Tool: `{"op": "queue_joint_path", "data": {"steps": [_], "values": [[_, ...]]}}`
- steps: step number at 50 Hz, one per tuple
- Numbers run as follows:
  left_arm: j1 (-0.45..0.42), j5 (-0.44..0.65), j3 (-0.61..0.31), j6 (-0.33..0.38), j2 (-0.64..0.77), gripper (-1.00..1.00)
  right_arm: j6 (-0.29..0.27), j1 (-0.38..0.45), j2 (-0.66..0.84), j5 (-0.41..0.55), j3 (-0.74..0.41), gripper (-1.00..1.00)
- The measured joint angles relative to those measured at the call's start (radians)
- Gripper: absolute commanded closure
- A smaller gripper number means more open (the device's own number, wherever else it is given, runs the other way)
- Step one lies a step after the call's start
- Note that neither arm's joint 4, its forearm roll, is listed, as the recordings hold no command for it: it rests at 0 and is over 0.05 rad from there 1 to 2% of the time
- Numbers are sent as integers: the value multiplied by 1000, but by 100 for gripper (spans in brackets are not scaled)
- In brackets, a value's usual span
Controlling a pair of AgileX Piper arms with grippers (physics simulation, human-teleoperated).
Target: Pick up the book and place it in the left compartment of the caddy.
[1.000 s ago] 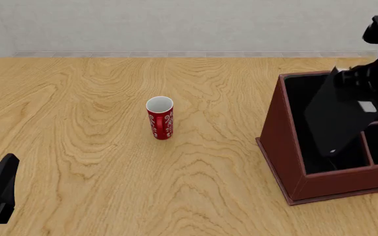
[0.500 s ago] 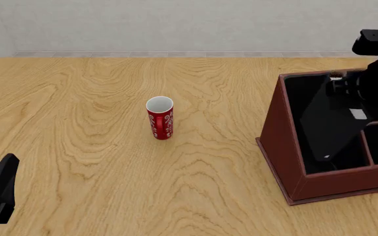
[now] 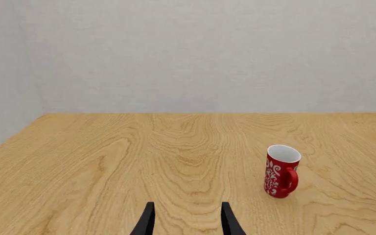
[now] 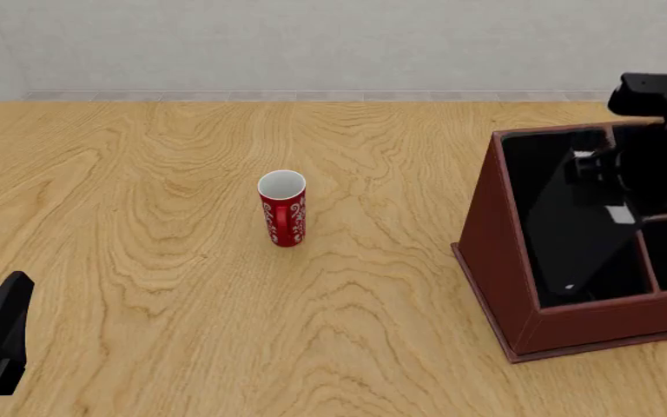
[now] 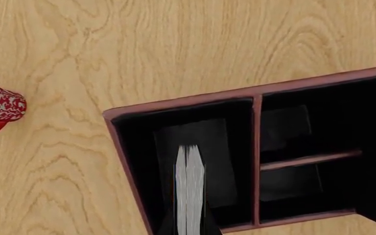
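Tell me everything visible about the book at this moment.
The book is thin, with plain black covers and white-grey page edges. It is tilted, its lower corner down inside the left compartment of the caddy, upper end leaning toward the right gripper above the box. The wrist view looks straight along its page edge into that compartment. Black on black hides whether it touches the floor or walls, and whether the jaws are closed on it.

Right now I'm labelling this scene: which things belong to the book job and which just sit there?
In the job:
- book, held by the right tool
- caddy
- its left compartment

Just there:
- red cup
- left tool, idle
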Motion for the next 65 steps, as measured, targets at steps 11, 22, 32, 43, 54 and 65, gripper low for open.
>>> {"op": "queue_joint_path", "data": {"steps": [11, 22, 32, 43, 54, 65], "values": [[0, 0, 0, 0, 0, -100, 8, 2, 3, -26, 29, 100], [0, 0, 0, 0, 0, -100, 15, 2, 7, -54, 57, 100], [0, 0, 0, 0, 0, -100, 25, 4, 16, -92, 90, 100], [0, 0, 0, 0, 0, -100, 36, 9, 27, -135, 129, 100], [0, 0, 0, 0, 0, -100, 55, 16, 22, -154, 152, -100], [0, 0, 0, 0, 0, -100, 73, 19, 10, -162, 158, -100]]}}
